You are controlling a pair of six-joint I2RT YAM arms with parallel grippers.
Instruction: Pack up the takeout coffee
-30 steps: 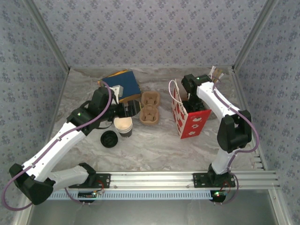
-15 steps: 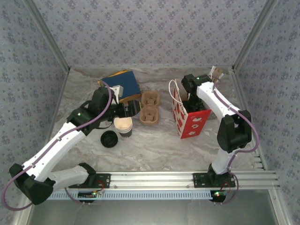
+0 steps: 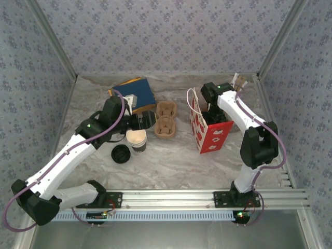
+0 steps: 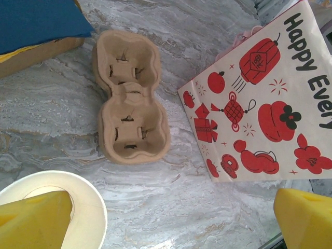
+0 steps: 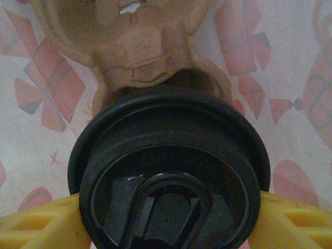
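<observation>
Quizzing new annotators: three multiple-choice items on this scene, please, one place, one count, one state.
1. The right gripper is: A in the red bag; B over the blue box; C parked at its base.
2. Wells in the pulp carrier outside the bag: A one; B two; C four.
3. The left gripper has its jaws: A wide open; B shut on a cup; C shut on nothing.
Key: 1A, bag print behind the coffee it holds; 2B, two hollows show; 3A, far apart, gripping nothing.
</observation>
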